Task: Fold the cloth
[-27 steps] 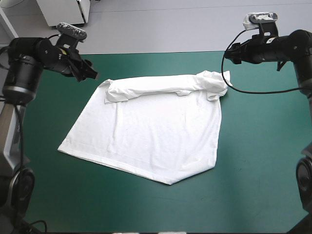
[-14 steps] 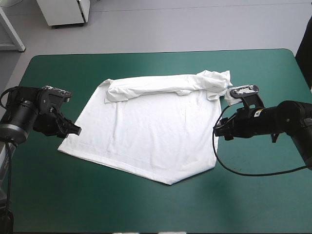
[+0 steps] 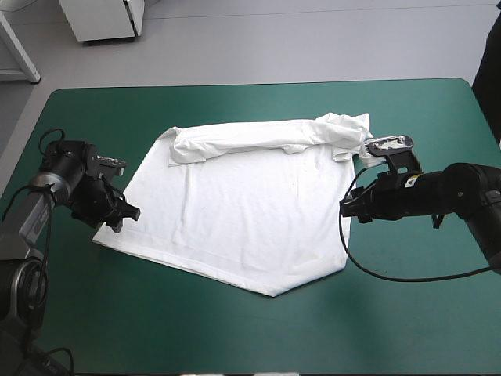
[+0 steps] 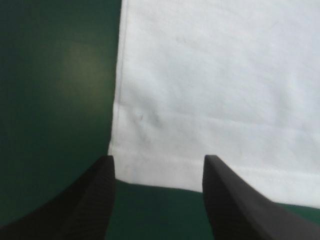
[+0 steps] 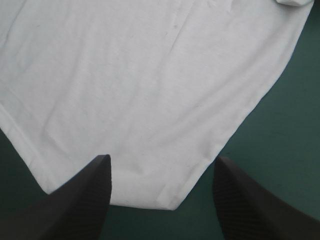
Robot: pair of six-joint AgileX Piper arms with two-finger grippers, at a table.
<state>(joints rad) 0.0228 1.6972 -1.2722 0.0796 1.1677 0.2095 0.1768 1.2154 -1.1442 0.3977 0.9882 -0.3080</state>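
Hems are the target: the T-shirt [image 3: 243, 211] lies spread flat mid-frame on the teal-green cover [image 3: 407, 313], far end folded over. At centre left the left gripper [image 3: 129, 213] and at centre right the right gripper [image 3: 347, 210] sit, jaws apart, at its edges; each should slide under cleanly before pinching.

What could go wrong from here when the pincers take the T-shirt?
The left pincer is open near a hem corner of the T-shirt and may catch only one layer. The right pincer is open by the opposite edge; uneven grips could skew the fold. The bunched fold at the far edge may fall open.
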